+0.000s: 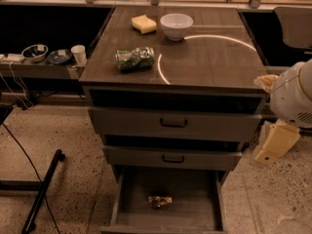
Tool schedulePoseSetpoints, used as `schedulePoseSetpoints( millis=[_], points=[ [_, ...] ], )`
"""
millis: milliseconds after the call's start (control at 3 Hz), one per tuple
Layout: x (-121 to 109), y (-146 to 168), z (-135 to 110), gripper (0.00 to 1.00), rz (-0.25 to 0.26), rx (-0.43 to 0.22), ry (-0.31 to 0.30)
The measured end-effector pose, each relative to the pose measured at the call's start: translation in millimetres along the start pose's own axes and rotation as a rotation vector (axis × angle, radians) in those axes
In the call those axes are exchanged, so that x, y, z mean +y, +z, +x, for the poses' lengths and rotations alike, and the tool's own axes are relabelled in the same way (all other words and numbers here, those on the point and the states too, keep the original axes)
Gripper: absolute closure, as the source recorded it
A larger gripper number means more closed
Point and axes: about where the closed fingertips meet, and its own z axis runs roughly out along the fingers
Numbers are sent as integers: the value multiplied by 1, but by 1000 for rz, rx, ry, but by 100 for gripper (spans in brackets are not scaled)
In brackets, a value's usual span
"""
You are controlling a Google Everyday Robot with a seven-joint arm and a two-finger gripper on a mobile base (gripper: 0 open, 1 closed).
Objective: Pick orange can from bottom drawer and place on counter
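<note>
— Where's the orange can (160, 201)?
— Lying on the floor of the bottom drawer (195, 214), which is pulled out, about mid-width.
— And the gripper (274, 144)?
— Off to the right of the cabinet, level with the two upper drawers, well apart from the can. It's open.
— The counter (214, 57)?
— It holds a green can (135, 59), a white bowl (176, 26) and a yellow sponge (144, 23).
</note>
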Motion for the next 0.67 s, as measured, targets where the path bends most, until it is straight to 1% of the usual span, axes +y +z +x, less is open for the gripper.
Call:
schedulePoseSetpoints(
  millis=[333, 667],
  points=[
    [9, 66, 14, 0, -99, -101, 38],
    [40, 152, 28, 0, -190, -302, 103]
  ],
)
